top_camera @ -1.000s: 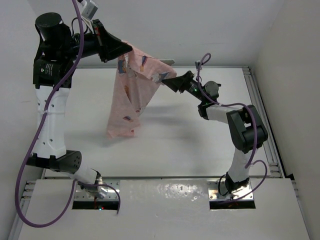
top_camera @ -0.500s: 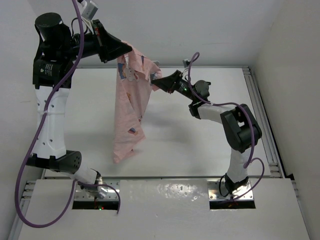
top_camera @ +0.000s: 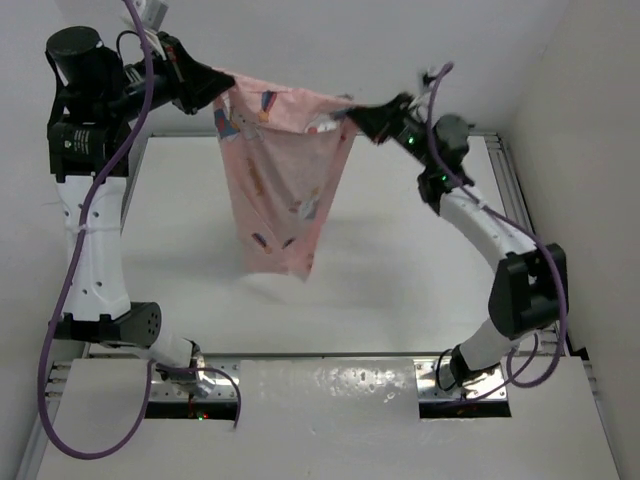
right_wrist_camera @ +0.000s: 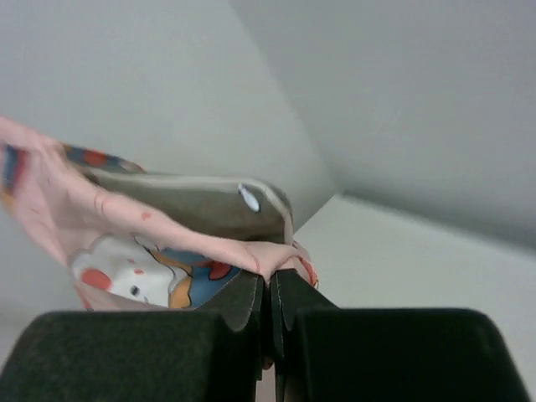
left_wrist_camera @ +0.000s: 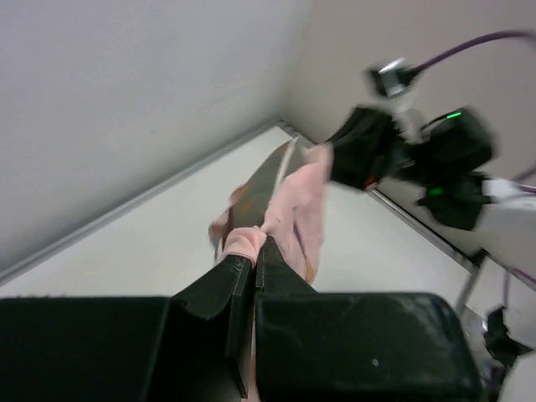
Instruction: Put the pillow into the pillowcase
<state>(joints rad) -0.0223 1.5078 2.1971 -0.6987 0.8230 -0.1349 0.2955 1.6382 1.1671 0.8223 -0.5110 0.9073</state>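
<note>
The pink printed pillowcase (top_camera: 285, 190) hangs above the table, its top edge stretched between both grippers. My left gripper (top_camera: 222, 97) is shut on its left top corner, and my right gripper (top_camera: 352, 112) is shut on its right top corner. In the left wrist view the fingers (left_wrist_camera: 254, 251) pinch a pink fold of the pillowcase (left_wrist_camera: 301, 201). The right wrist view shows that gripper (right_wrist_camera: 270, 280) pinching the pillowcase (right_wrist_camera: 126, 260) at its hem. The olive-brown pillow (right_wrist_camera: 184, 201) with white piping sits inside the pillowcase mouth. A sliver of the pillow (left_wrist_camera: 266, 180) also shows from the left.
The white table (top_camera: 400, 260) lies under the hanging cloth. A metal rail (top_camera: 520, 220) runs along its right edge. White walls close in behind and on both sides. A shiny base plate (top_camera: 330, 385) spans the near edge between the arm mounts.
My right gripper closed on the pillowcase's free top corner and rose up and to the right. The left gripper shifted left. The cloth now hangs spread between them.
</note>
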